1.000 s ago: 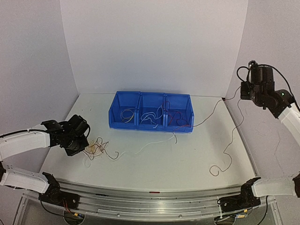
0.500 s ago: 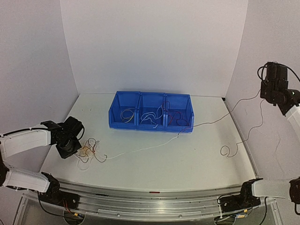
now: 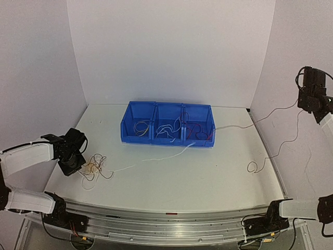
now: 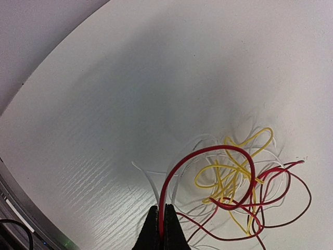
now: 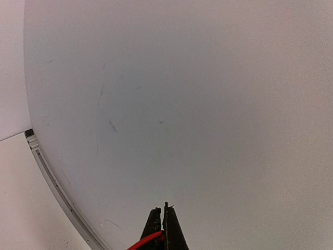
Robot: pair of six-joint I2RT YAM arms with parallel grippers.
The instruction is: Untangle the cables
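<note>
Sorting partly done: some cables (image 3: 167, 130) lie in the blue bin (image 3: 125, 130); a red, white and yellow knot (image 3: 94, 167) sits unpicked on the table (image 3: 208, 179). Left gripper (image 4: 160, 219) clamps a red strand (image 4: 208, 150) there; right gripper (image 5: 163, 224), raised far right, clamps another.

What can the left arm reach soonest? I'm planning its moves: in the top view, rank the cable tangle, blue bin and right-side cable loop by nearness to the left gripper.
From the left gripper:
1. Cable tangle, right at its tip, on the table's left.
2. Blue bin, centre, toward the back.
3. Cable loop, far right, on the cable running up to the right gripper.
</note>
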